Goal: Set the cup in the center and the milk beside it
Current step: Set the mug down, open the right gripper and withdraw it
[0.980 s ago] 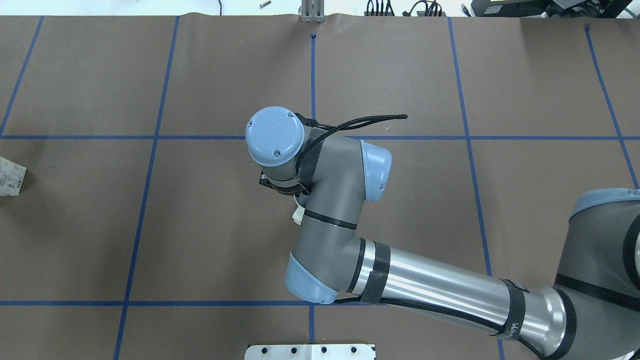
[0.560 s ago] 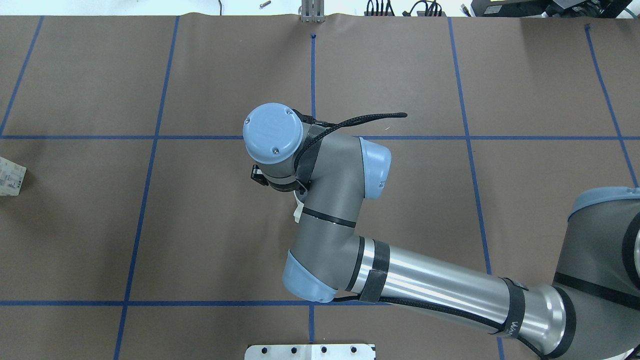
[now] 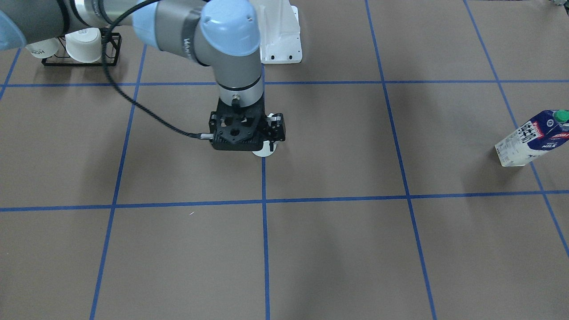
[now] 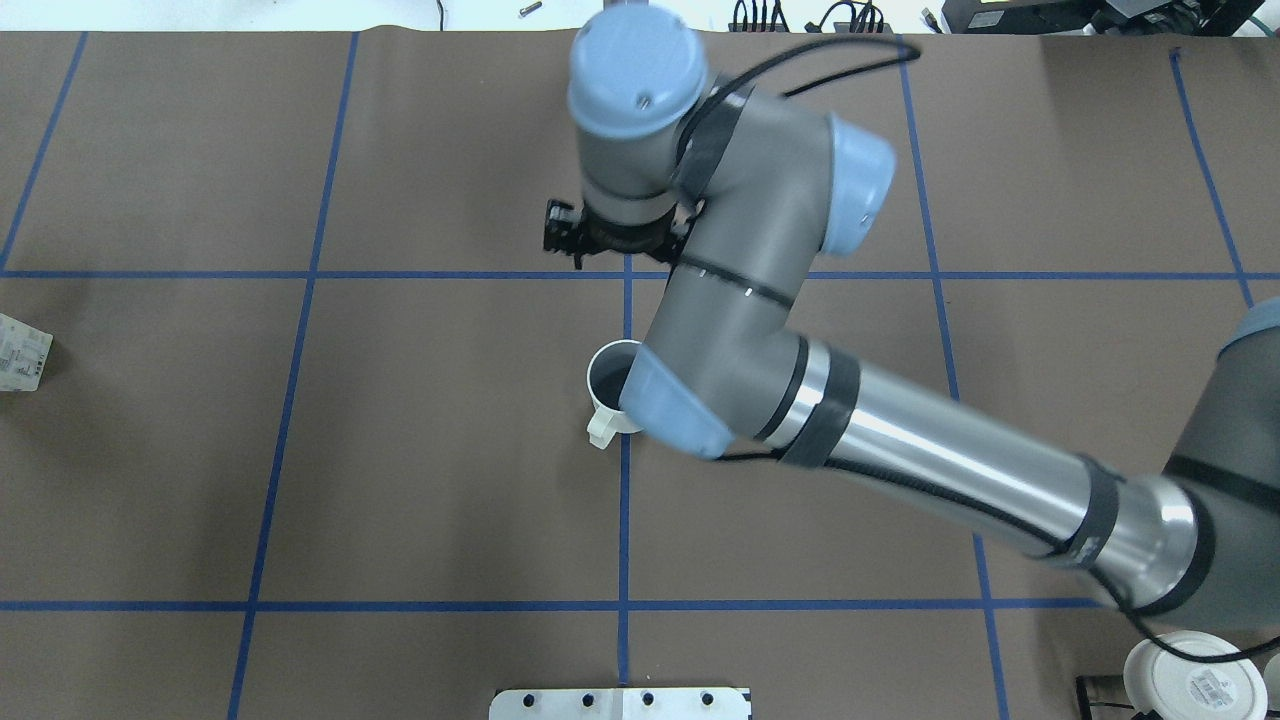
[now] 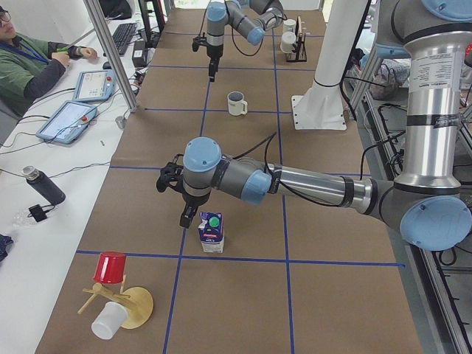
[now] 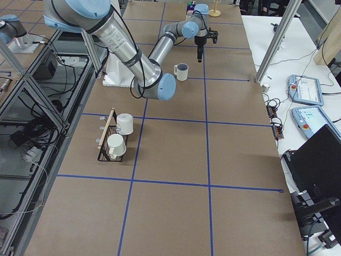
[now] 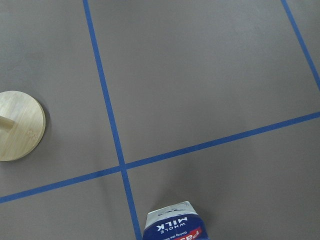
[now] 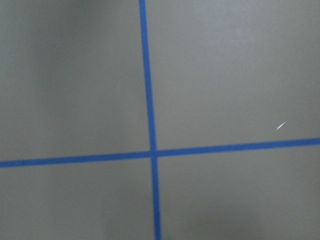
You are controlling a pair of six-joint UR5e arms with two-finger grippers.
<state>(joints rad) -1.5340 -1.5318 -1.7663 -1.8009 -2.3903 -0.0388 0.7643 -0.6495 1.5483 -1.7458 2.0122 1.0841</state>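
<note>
The cup (image 4: 612, 385), white with a dark inside, stands upright on the blue line in the center (image 4: 450, 440), handle toward the robot. It also shows in the left view (image 5: 236, 103) and right view (image 6: 181, 71). My right gripper (image 4: 580, 238) hangs raised beyond the cup, apart from it and empty; its fingers are open. The milk (image 3: 531, 140) stands far off at the table's left end, cut off at the overhead view's edge (image 4: 22, 352). My left gripper (image 5: 186, 220) points down just beside the milk (image 5: 212, 231); I cannot tell whether it is open.
A black rack with two white mugs (image 3: 80, 49) stands by the robot's right. The white base plate (image 3: 280, 40) sits at the near table edge. A wooden stand with a red cup (image 5: 114, 284) is at the left end. An operator (image 5: 29, 66) sits beside the table.
My right arm has lifted off the cup and swung toward the table's far side. The cup, hidden under the wrist before, now stands uncovered on the same spot.
</note>
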